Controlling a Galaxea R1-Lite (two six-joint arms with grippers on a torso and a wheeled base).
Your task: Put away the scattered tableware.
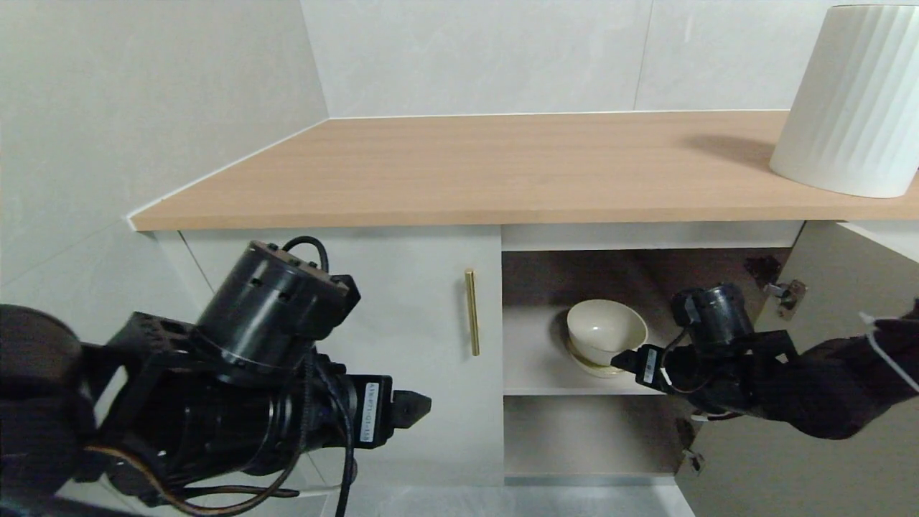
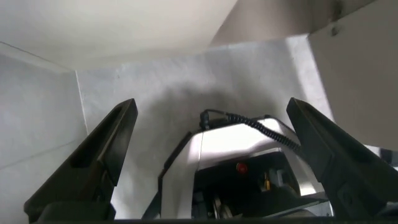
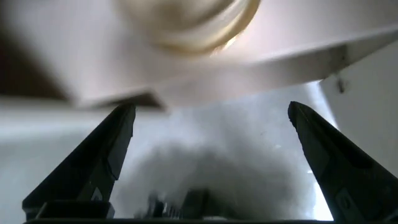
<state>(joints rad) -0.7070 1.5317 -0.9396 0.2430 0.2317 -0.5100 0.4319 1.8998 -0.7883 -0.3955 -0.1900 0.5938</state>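
The bowl (image 1: 607,329) is sitting on the upper shelf (image 1: 530,368), just beyond the right end effector (image 1: 622,361), with the worktop (image 1: 467,172) lying above both. The left end effector (image 1: 414,408) is hanging before the closed door (image 1: 402,287), left of its handle (image 1: 472,312).

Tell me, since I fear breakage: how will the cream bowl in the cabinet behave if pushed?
The bowl looks like glazed ceramic: probably stiff, slippery and breakable. It rests on a shallow dish, not the bare shelf, so a push may rock or slide it. With its rounded sides, it might roll if tipped.
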